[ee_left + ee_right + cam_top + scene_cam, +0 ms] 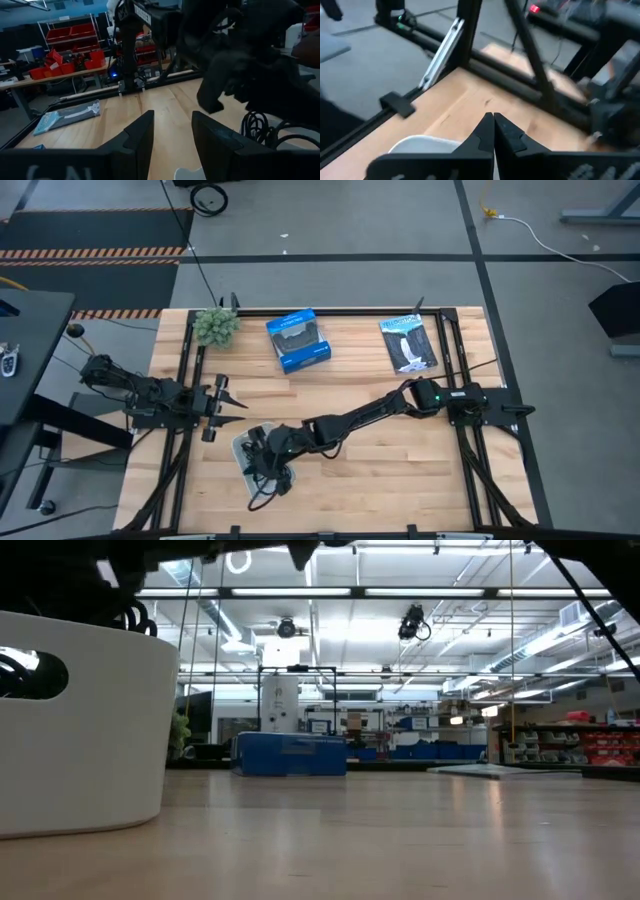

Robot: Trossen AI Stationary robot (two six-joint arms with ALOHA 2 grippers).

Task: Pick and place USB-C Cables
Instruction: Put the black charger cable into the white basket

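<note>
A white rounded tray (243,448) sits near the table's near-left part, and bundled black USB-C cables (270,472) lie piled in it. One loop hangs over its near rim (262,498). In the low view, black cable loops (130,615) stand above the tray wall (90,730). My right gripper (493,120) is shut above the tray, its arm stretched across from the right. My left gripper (172,125) is open, level, just left of the tray, pointing right across the table, with the cables (260,125) off to its right. No white or pale cable shows. My right gripper is shut above the tray's rim (425,144) with nothing visible between its fingertips. The gripper hides what lies under it, so I cannot tell whether it touches the cables.
A blue box (298,340) and a flat black-and-white packet (408,343) lie along the far side. A small green plant (215,326) stands at the far-left corner. Black frame rails run along the table's edges. Bare wood spreads right of the tray.
</note>
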